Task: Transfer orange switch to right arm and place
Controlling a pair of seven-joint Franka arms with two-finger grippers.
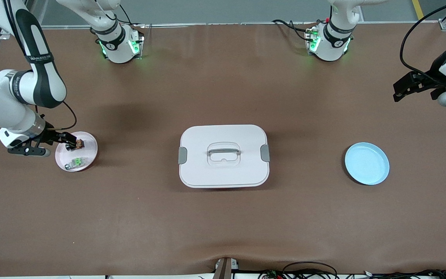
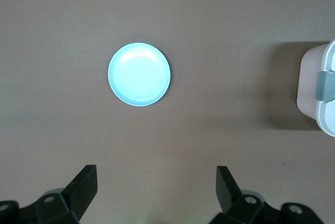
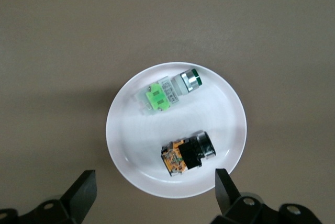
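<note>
The pink plate [image 1: 90,155] at the right arm's end of the table [image 1: 223,217] holds the orange switch [image 3: 186,153] and a green switch [image 3: 166,94], apparently apart. The right pincer [image 3: 152,192] hangs over it, spread. In the centre sits a lidded white box [image 1: 223,155], and at 3 o'clock an empty blue plate [image 2: 139,74]. The left pincer [image 2: 156,192] hangs spread, waiting.

Lighting is even, diffuse and overhead. The white lidded rectangular box [image 1: 223,155] throws a soft shadow on the brown matte table covering [image 1: 223,217]. Mild glare washes the round pale blue plate [image 2: 139,74]. The round white plate [image 3: 176,130] is sharply focused.
</note>
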